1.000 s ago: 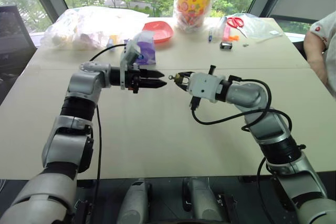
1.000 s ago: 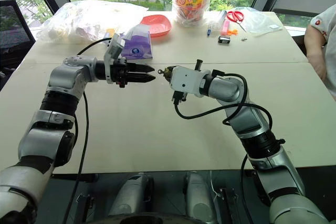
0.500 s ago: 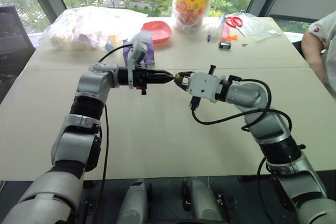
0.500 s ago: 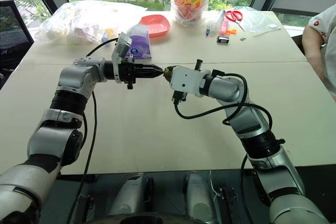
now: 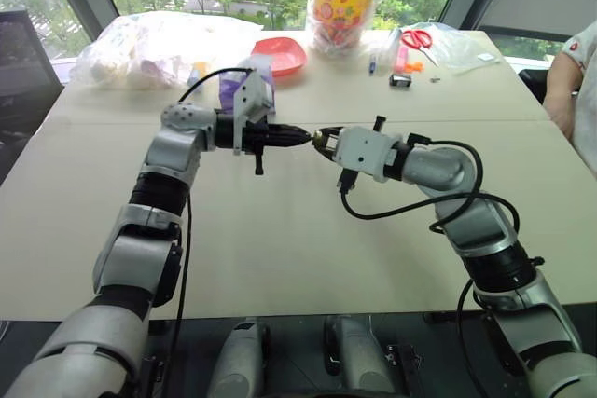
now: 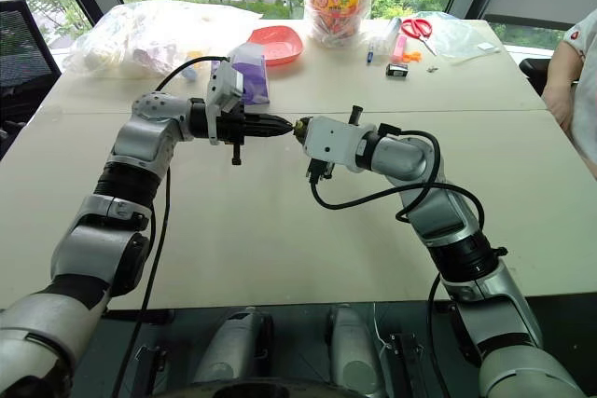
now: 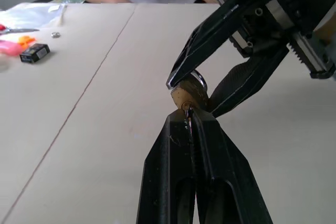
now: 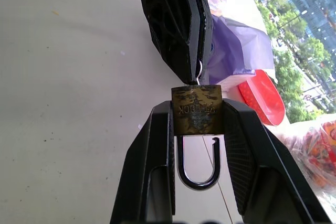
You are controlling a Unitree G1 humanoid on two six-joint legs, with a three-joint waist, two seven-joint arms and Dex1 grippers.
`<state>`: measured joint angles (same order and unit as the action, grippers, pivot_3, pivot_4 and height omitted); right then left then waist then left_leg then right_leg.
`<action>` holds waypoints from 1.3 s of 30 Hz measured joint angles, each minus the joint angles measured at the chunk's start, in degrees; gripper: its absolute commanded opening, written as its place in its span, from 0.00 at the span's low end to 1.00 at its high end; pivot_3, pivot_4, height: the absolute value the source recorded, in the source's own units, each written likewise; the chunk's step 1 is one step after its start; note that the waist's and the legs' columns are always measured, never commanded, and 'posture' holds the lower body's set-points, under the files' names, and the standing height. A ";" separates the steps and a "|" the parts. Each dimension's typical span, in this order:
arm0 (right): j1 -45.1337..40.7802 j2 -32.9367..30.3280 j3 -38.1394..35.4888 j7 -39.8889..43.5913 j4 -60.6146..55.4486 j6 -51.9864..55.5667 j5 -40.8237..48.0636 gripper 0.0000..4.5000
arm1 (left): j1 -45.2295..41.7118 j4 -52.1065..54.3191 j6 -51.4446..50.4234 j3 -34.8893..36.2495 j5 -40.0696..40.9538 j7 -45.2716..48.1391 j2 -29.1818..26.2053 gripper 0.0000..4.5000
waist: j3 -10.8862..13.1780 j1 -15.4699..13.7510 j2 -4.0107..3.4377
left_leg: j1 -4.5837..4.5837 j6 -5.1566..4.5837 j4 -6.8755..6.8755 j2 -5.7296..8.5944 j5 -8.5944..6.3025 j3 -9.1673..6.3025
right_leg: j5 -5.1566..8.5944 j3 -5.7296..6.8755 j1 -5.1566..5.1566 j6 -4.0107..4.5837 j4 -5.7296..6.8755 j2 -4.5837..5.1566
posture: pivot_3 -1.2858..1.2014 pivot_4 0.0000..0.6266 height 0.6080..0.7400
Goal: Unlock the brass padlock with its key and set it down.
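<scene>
Head views: left claw (image 5: 300, 135) and right claw (image 5: 320, 141) tip to tip above table (image 5: 280, 258), midway between near and far edges.

Left wrist view: left claw clamped on key (image 7: 189, 121), key entering brass padlock (image 7: 188, 96).

Right wrist view: right claw clamped on brass padlock body, shackle (image 8: 198, 163) open at one end.

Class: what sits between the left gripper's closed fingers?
A wire ring peeks out beside the brass padlock. The key itself is covered by the left gripper.
</scene>
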<state>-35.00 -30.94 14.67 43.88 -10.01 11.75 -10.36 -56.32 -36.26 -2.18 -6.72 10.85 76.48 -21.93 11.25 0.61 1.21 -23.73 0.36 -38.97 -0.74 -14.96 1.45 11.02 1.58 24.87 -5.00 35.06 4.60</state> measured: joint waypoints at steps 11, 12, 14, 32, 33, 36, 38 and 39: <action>-0.01 0.07 0.45 0.27 0.04 -2.20 -0.08 0.16 | -1.25 -0.32 -21.39 2.10 6.51 2.47 -2.00 0.40 | 0.00 0.15 0.00 | -0.01 0.00 0.00 0.01 0.00 -0.02 | 0.03 0.02 0.01 -0.09 0.02 -0.04 | 0.52 0.24 1.00; -0.01 0.07 0.45 0.23 0.04 -2.47 -0.13 0.16 | -1.57 -0.32 -23.62 2.86 7.24 2.39 -2.17 0.49 | 0.00 0.15 0.00 | -0.01 0.00 0.00 0.00 0.00 -0.03 | 0.02 0.01 0.01 -0.08 0.02 -0.04 | 0.52 0.24 1.00; -0.02 0.10 0.45 0.14 0.04 -2.70 -0.15 0.16 | -2.22 -0.26 -25.96 3.24 7.86 2.09 -2.17 0.58 | 0.00 0.06 0.00 | -0.01 0.00 0.00 0.01 0.00 -0.04 | 0.03 0.02 0.00 -0.08 0.02 -0.04 | 0.52 0.24 1.00; -0.07 0.51 0.49 -0.67 0.03 -2.95 -0.87 0.16 | -2.35 -1.83 -25.77 2.76 7.68 1.36 2.35 0.01 | 0.00 0.06 0.00 | -0.02 0.00 0.00 0.02 0.00 -0.03 | 0.03 0.01 0.01 -0.06 0.02 -0.03 | 0.52 0.24 1.00; -0.07 0.52 0.51 -0.72 0.03 -2.89 -1.18 0.16 | -2.45 -1.98 -25.77 2.76 7.64 1.45 2.46 0.00 | 0.00 0.05 0.00 | -0.02 0.00 0.00 0.02 0.00 -0.04 | 0.03 0.01 0.01 -0.06 0.02 -0.03 | 0.52 0.24 1.00; -0.07 0.54 0.54 -0.73 -0.05 -2.63 -1.29 0.16 | -2.54 -2.02 -25.73 2.73 7.20 1.55 2.51 0.00 | 0.00 0.06 0.00 | -0.02 0.00 0.00 0.02 0.00 -0.03 | 0.03 0.01 0.01 -0.06 0.02 -0.03 | 0.52 0.24 1.00; -0.07 0.54 0.54 -0.73 -0.16 -2.49 -1.33 0.16 | -2.54 -2.02 -25.53 2.71 7.07 1.55 2.51 0.00 | 0.00 0.05 0.00 | -0.02 0.00 0.00 0.02 0.00 -0.04 | 0.03 0.01 0.01 -0.06 0.02 -0.03 | 0.52 0.24 1.00; -0.07 0.54 0.54 -0.73 -0.22 -2.41 -1.35 0.16 | -2.54 -2.02 -25.47 2.73 7.05 1.54 2.51 0.00 | 0.00 0.05 0.00 | -0.02 0.00 0.00 0.02 0.00 -0.04 | 0.03 0.01 0.01 -0.06 0.02 -0.03 | 0.52 0.24 1.00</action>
<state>-35.07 -30.40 15.21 43.15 -10.24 9.34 -11.72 -58.86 -38.28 -27.65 -3.99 17.90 78.02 -19.42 11.25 0.65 1.21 -23.75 0.36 -38.97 -0.72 -14.96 1.41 11.04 1.59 24.88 -5.06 35.08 4.57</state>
